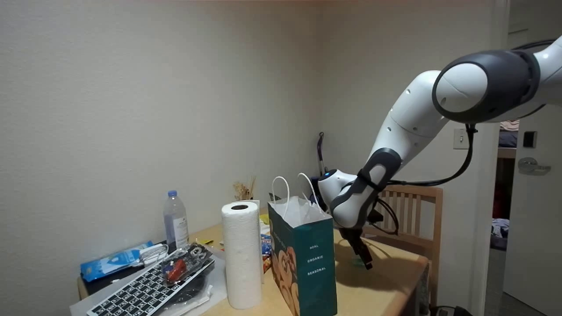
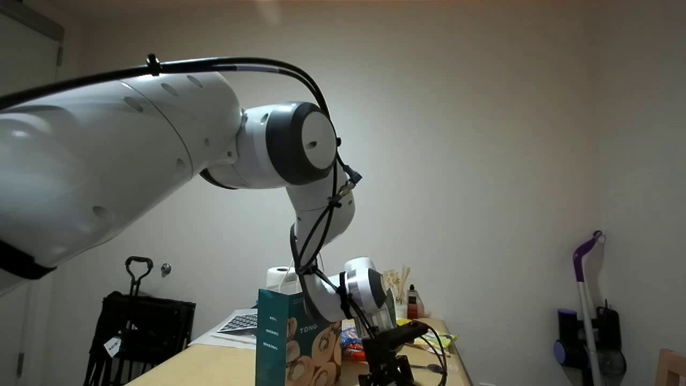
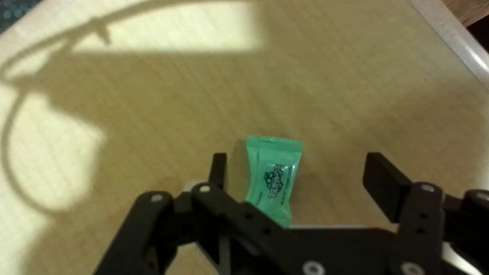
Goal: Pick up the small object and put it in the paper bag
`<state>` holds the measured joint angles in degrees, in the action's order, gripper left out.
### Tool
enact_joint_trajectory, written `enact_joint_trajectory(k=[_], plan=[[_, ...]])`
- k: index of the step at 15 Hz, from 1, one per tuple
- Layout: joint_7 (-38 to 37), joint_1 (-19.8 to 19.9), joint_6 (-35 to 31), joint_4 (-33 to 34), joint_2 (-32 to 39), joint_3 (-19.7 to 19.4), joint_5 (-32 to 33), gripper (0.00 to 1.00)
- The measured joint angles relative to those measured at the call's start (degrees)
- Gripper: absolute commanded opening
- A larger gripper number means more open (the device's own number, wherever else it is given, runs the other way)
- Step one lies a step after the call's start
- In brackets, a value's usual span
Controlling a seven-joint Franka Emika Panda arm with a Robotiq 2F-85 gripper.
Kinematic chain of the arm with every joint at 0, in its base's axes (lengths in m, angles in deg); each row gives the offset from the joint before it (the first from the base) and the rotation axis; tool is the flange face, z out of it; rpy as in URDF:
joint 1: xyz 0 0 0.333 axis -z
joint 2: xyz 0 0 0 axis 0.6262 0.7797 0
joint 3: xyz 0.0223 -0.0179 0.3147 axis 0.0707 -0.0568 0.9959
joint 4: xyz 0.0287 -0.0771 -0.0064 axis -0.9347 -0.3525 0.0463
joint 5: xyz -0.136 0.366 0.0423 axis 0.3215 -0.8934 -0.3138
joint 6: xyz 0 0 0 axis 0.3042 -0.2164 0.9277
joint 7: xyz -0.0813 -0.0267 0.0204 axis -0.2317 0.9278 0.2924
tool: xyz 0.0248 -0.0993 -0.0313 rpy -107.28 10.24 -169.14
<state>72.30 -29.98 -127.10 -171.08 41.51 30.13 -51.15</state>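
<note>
The gripper (image 3: 298,168) stands wide over the table (image 3: 324,95), its fingers (image 3: 386,183) well apart; the small object (image 3: 273,179), a green wrapper with dark print (its lower left part is hidden behind the gripper), lies on the table between the fingers in the wrist view, nearer the finger at left; in an exterior view, the paper bag (image 1: 314,272), dark teal, stands upright on the table, left of the gripper and nearer; the paper towel roll (image 1: 241,259) stands upright just beside the bag, on its left; farther left lies a keyboard (image 1: 136,292), a clear packet (image 1: 182,265) resting on it; a bottle (image 1: 174,219) with a blue cap stands upright beyond the keyboard; a wooden chair (image 1: 434,228) is at the right, beyond the table.
</note>
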Motion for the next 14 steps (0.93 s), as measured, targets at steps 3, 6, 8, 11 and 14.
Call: enact_joint_trajectory(k=[3,6,8,11,14], plan=[[5.6,0.62,1.21,3.61,2.72,0.45,-3.49,0.4],[8.1,0.73,3.29,6.3,3.51,0.52,-5.28,0.2],[8.18,0.66,3.76,7.33,3.79,0.53,-5.58,0.09],[8.18,0.67,3.77,8.37,3.78,0.56,-6.68,0.05],[7.93,0.63,3.78,9.14,3.51,0.45,-7.28,0.07]])
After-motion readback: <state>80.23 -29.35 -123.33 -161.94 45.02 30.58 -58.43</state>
